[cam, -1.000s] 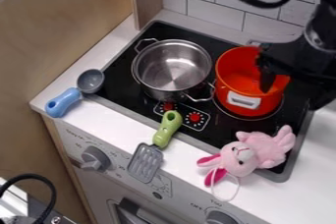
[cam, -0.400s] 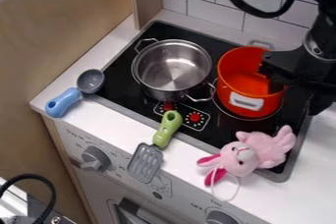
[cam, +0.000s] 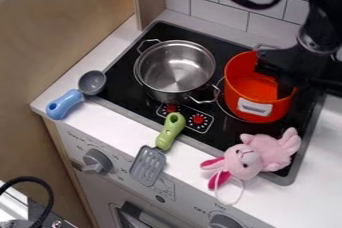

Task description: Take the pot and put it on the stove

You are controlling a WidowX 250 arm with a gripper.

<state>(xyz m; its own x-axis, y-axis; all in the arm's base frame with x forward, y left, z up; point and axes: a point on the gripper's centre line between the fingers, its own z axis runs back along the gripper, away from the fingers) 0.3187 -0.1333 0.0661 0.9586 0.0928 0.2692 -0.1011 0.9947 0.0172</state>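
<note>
A black robot arm (cam: 314, 29) bends down from the upper right of the view, a dark cable (cam: 250, 3) curving alongside, its gripper (cam: 285, 88) hanging low and apparently slightly tilted.

Printed letters (cam: 200, 209) and numbers (cam: 120, 171) mark the front panel (cam: 184, 197).

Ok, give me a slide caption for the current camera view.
Hand at the orange pot, steel pot beside it on the stove, pink bunny, green-handled spatula and blue-handled scoop along the front.
</note>
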